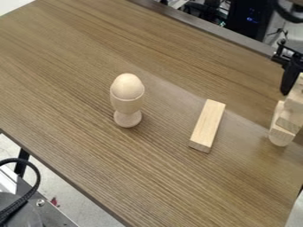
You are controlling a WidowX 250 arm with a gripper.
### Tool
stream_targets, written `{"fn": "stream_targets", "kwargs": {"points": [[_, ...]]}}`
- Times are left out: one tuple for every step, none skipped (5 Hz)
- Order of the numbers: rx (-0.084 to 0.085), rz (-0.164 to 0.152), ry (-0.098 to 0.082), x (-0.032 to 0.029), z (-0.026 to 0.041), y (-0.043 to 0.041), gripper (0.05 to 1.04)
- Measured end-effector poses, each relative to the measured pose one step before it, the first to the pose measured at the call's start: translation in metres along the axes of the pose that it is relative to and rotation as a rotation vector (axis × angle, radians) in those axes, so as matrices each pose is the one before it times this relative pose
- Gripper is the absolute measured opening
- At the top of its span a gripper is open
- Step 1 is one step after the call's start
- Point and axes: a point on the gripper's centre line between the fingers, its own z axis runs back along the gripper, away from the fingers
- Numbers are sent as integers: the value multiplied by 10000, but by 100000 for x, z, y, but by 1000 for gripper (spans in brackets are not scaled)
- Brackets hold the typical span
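"Where are you?"

"My black gripper (pixel 290 80) is at the right edge of the view. I can't tell if it is open or closed."

"What's nearest?"

"Some pale wooden blocks (pixel 290 120), piled just below my gripper in the view. They have plain, smooth sides, and a low one has a round end. I can't tell if I touch them."

"What's next?"

"A long wooden block (pixel 207 125), down and to the left of me. It is pale, with a flat top and straight sides. It lies at a slant on the brown table (pixel 71 57)."

"And farther?"

"A wooden egg (pixel 128 85), well apart from me to the left. It's smooth and sits in a wooden cup (pixel 126 105) with a round foot. The cup stands upright."
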Motion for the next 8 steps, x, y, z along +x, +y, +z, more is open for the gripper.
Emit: {"fn": "stream_targets", "kwargs": {"points": [[21,1,75,-268,-274,35,578],[14,-14,76,-382,-262,-176,578],[11,2,62,-290,-233,-84,578],[-17,-90,3,-270,82,-465,578],[65,-40,47,-269,-255,-61,578],[-5,-10,-33,-10,-137,19,578],[4,-21,-74,117,0,6,578],[-2,8,-34,81,-3,46,578]]}}
